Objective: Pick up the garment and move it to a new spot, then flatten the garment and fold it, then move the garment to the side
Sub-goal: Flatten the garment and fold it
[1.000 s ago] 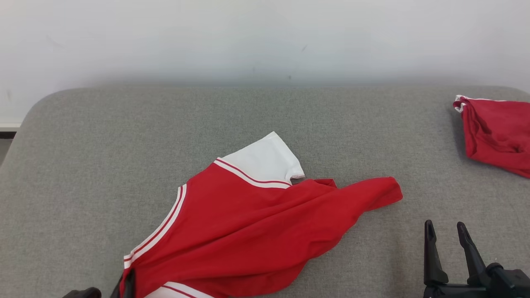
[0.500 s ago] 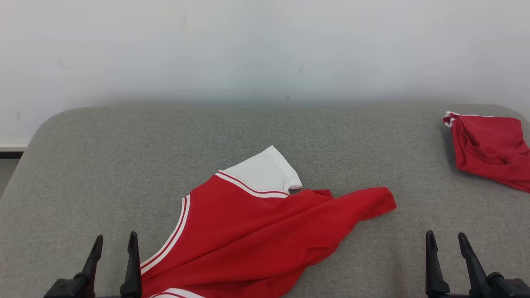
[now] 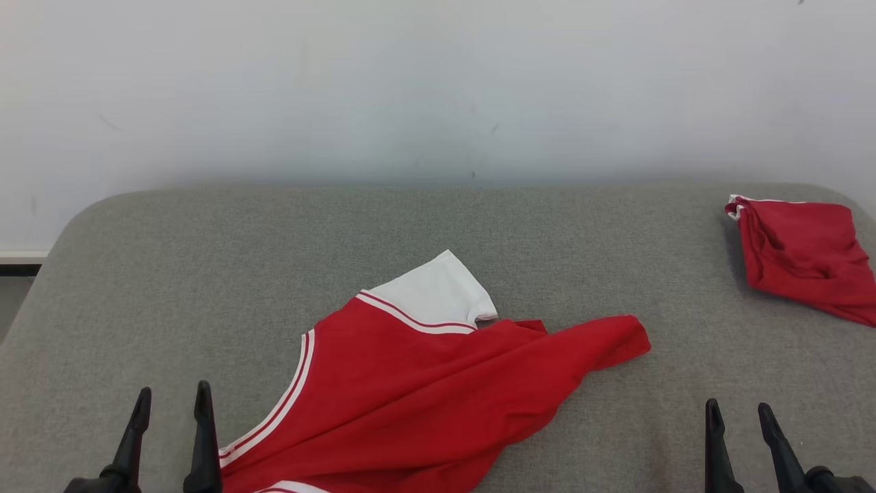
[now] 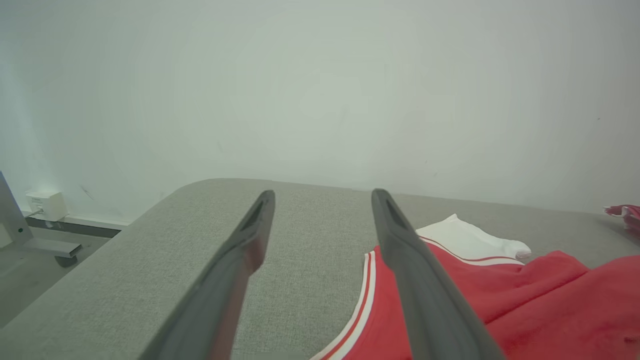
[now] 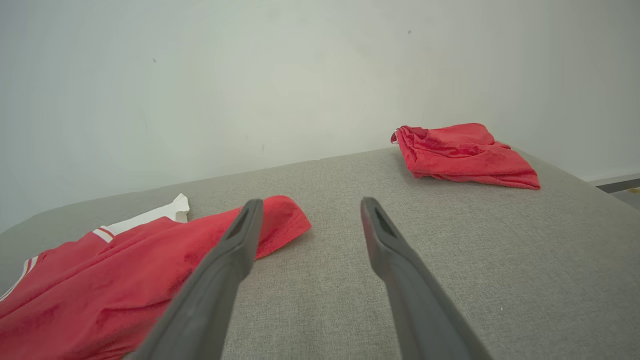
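Note:
The garment (image 3: 424,404) is a red shirt with white sleeves and red-and-white trim, lying rumpled on the grey padded table (image 3: 171,287) near the front middle. One white sleeve points to the back, a red corner stretches right. My left gripper (image 3: 171,398) stands open at the lower left, just left of the garment's striped edge, with nothing between its fingers. In the left wrist view the garment (image 4: 525,300) lies right of the open left gripper (image 4: 322,197). My right gripper (image 3: 739,412) is open at the lower right, apart from the cloth. The right wrist view shows the garment (image 5: 125,280) left of the right gripper (image 5: 307,206).
A second red garment (image 3: 804,257) lies bunched at the table's back right corner, also in the right wrist view as a red pile (image 5: 462,155). A pale wall (image 3: 438,89) stands behind the table. The floor and a wheeled stand base (image 4: 45,245) show past the table's left edge.
The left gripper let go of the garment's near edge, opened and rose. The camera tilted, shifting the whole picture downward. The garment lies as before.

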{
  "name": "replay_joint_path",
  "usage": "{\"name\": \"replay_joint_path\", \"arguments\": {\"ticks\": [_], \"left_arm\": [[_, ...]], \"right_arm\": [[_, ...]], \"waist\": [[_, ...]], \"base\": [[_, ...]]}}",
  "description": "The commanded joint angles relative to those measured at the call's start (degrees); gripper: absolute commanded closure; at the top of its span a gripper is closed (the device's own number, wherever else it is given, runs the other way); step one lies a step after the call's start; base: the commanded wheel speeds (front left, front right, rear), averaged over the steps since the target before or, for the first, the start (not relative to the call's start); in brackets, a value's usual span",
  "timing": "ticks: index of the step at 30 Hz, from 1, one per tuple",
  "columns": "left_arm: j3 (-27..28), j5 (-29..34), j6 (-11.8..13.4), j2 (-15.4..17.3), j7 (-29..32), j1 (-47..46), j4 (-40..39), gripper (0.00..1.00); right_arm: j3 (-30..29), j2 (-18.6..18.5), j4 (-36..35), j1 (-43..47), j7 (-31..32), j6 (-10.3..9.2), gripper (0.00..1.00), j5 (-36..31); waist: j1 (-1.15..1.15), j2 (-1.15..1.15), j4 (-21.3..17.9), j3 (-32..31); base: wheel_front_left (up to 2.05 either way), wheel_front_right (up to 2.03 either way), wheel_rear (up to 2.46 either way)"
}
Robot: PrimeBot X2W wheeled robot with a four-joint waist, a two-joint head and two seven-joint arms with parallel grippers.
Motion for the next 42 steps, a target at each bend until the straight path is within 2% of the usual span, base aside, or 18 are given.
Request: {"name": "replay_joint_path", "arguments": {"ticks": [1, 5, 11, 23, 31, 38, 39, 40, 41, 42], "left_arm": [[0.5, 0.5, -0.3, -0.2, -0.2, 0.7, -0.1, 0.00], [1.6, 1.8, -1.7, -1.6, -0.2, 0.6, 0.4, 0.00], [2.7, 3.3, -3.2, -3.4, -0.2, -0.4, 0.7, 0.00], [4.5, 5.7, -6.1, -6.7, -0.2, -2.5, 1.3, 0.00], [4.8, 6.5, -7.4, -8.1, -0.2, -4.7, 1.7, 0.00], [5.2, 7.2, -8.3, -8.8, -0.2, -6.1, 2.5, 0.00], [5.3, 7.4, -8.3, -8.9, -0.2, -6.3, 2.7, 0.00], [5.3, 7.5, -8.2, -9.0, -0.2, -6.5, 2.8, 0.00], [5.3, 7.7, -8.4, -9.0, -0.2, -6.8, 2.9, 0.00], [5.3, 7.9, -8.5, -9.0, -0.2, -6.9, 3.0, 0.00]], "right_arm": [[-0.1, 0.0, 0.2, 0.6, 0.0, -0.15, 0.00, 0.1], [-0.1, -0.2, 1.2, -1.3, 0.0, -0.15, 0.00, -1.1], [0.4, -3.0, 5.8, -7.4, 0.0, -0.15, 0.00, -1.9], [-1.6, -8.5, 22.8, -21.8, 1.3, -0.15, 0.00, -3.0], [-2.0, -9.9, 33.2, -26.5, 1.8, -0.15, 0.00, -2.9], [-1.6, -8.5, 42.6, -29.3, 1.5, -0.15, 0.00, -2.4], [-1.5, -8.3, 43.8, -29.7, 1.6, -0.15, 0.25, -2.1], [-1.3, -8.0, 45.0, -30.3, 1.6, -0.15, 0.58, -1.9], [-0.9, -7.7, 46.4, -31.3, 1.2, -0.15, 1.00, -1.5], [-0.9, -7.7, 47.0, -31.5, 1.0, -0.15, 1.00, -1.3]], "waist": [[0.00, 0.00, 0.2, 0.0], [0.00, 0.00, 1.1, 0.2], [0.00, 0.00, 3.2, 0.8], [0.00, 0.00, 9.2, 4.9], [0.00, 0.00, 11.7, 7.7], [0.00, 0.00, 12.5, 8.9], [0.00, 0.00, 12.5, 9.0], [0.00, 0.00, 12.5, 9.1], [0.00, 0.00, 12.5, 9.1], [0.00, 0.00, 12.4, 9.1]], "base": [[0.00, 0.00, 0.00], [0.00, 0.00, 0.00], [0.00, 0.00, 0.00], [0.00, 0.00, 0.00], [0.00, 0.00, 0.00], [0.00, 0.00, 0.00], [0.00, 0.00, 0.00], [0.00, 0.00, 0.00], [0.00, 0.00, 0.00], [0.00, 0.00, 0.00]]}}
